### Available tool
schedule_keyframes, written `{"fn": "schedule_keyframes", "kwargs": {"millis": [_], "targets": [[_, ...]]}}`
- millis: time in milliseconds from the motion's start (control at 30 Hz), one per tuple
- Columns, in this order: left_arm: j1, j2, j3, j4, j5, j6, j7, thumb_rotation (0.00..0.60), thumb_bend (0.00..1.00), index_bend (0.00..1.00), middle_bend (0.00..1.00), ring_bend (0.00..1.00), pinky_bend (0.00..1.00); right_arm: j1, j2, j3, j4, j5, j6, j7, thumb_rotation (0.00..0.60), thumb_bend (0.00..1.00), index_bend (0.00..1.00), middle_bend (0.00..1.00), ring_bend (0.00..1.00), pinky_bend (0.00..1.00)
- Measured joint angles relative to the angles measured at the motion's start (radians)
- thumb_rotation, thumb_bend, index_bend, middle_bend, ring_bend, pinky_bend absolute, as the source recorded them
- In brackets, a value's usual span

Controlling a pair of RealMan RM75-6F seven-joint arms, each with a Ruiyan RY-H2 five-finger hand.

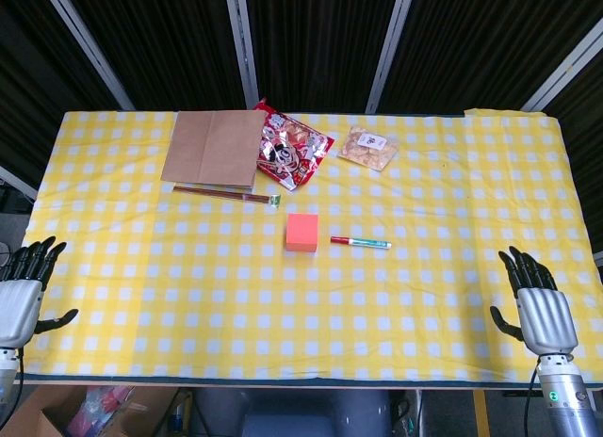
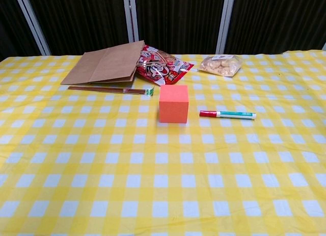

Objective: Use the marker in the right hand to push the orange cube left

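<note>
Orange cube (image 1: 302,233) sits mid-table on the yellow checked cloth (image 1: 188,296). Marker (image 1: 360,241) lies flat just beside it at 3 o'clock, red cap end toward the cube, not touching, not held. Right hand (image 1: 533,305) hovers above the table's edge, 4 o'clock from the cube, well apart, fingers spread and straight, holding nothing. Left hand (image 1: 24,288) at the edge, 8 o'clock, fingers apart, empty. Brown paper bag (image 1: 215,147) at 11 o'clock, chopsticks (image 1: 226,193) below it, red snack packet (image 1: 294,153) at 12, clear bag of snacks (image 1: 368,146) at 1.
</note>
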Motion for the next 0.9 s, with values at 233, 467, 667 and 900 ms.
{"fn": "schedule_keyframes", "kwargs": {"millis": [233, 467, 667, 900], "targets": [[-0.002, 0.000, 0.000, -0.005, -0.001, -0.004, 0.006, 0.600, 0.03, 0.00, 0.00, 0.00, 0.04, 0.001, 0.001, 0.008, -0.001, 0.010, -0.016, -0.008, 0.600, 0.38, 0.00, 0.00, 0.00, 0.12], [-0.008, 0.000, 0.001, -0.007, -0.001, -0.019, 0.002, 0.600, 0.03, 0.00, 0.00, 0.00, 0.04, 0.067, -0.004, 0.064, -0.029, 0.024, -0.074, -0.030, 0.600, 0.38, 0.11, 0.05, 0.00, 0.11], [-0.021, -0.003, 0.002, -0.016, -0.001, -0.040, 0.007, 0.600, 0.03, 0.00, 0.00, 0.00, 0.04, 0.182, -0.024, 0.137, -0.085, 0.123, -0.207, -0.118, 0.600, 0.38, 0.21, 0.10, 0.04, 0.14], [-0.032, -0.007, 0.003, -0.019, -0.002, -0.060, 0.008, 0.600, 0.03, 0.00, 0.00, 0.00, 0.04, 0.351, -0.164, 0.217, -0.064, 0.353, -0.328, -0.298, 0.600, 0.38, 0.27, 0.14, 0.06, 0.15]]}}
